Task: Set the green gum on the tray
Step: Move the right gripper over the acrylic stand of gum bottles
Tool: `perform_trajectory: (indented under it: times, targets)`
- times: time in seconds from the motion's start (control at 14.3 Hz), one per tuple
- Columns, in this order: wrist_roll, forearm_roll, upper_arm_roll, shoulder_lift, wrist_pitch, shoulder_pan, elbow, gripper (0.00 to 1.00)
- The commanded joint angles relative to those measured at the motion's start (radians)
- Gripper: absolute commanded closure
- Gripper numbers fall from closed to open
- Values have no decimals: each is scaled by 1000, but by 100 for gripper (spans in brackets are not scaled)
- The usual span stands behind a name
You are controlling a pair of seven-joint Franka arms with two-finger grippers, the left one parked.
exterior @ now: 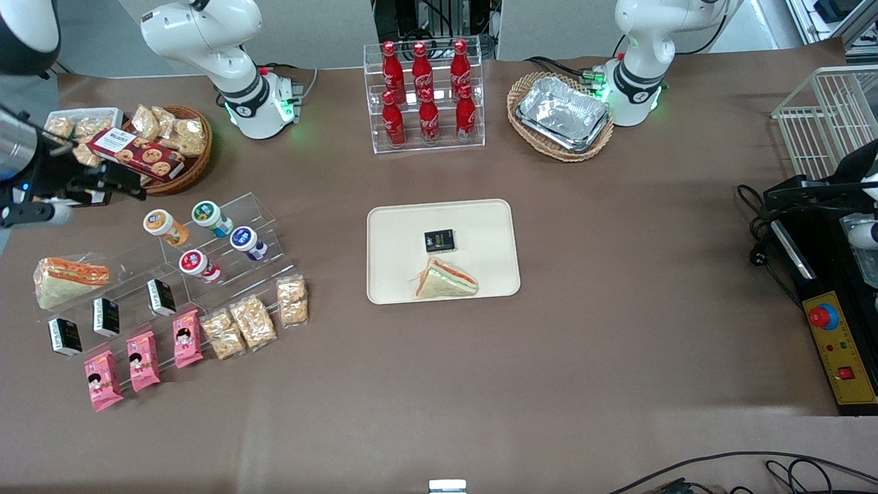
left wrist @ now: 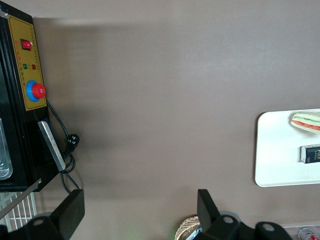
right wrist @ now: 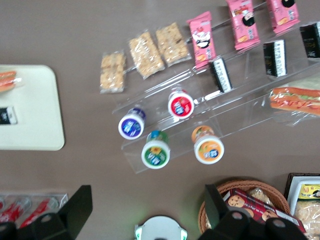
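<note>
The pink snack packets [exterior: 140, 360] were laid nearest the front camera, on the tabletop [exterior: 480, 384] toward the working arm's end. Just farther from the camera, a clear stepped rack [exterior: 226, 243] was seen carrying four gum bottles. The green gum [exterior: 209, 217] was standing on the rack's upper step beside the orange-bodied bottle [exterior: 164, 227], with the blue-labelled bottle [exterior: 247, 242] and the red-labelled bottle [exterior: 199, 265] one step lower. In the right wrist view the green gum [right wrist: 155, 150] was shown from above, its green label facing the camera. The tray [exterior: 480, 226] was set at mid-tabletop, well apart from the rack, with a sandwich [exterior: 444, 280] and a small black packet [exterior: 439, 241] on it. The gripper [right wrist: 145, 212] was held high above the rack, its fingers spread wide and nothing between them.
</note>
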Motion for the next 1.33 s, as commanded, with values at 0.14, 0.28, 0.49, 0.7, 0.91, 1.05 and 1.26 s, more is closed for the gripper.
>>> perform_trajectory:
  times: [0.14, 0.28, 0.49, 0.7, 0.91, 1.05, 1.26]
  targets:
    - [36, 11, 114, -286, -33, -5, -216, 0]
    - [119, 2, 168, -363, -16, -6, -306, 0]
    - [120, -2, 191, -402, 38, -35, -380, 0]
    - [113, -3, 190, -419, 43, -51, -411, 0]
    - [109, -5, 191, -454, 53, -83, -454, 0]
    - [100, -5, 191, -494, 98, -87, -512, 0]
    - [98, -5, 191, -502, 144, -87, -549, 0]
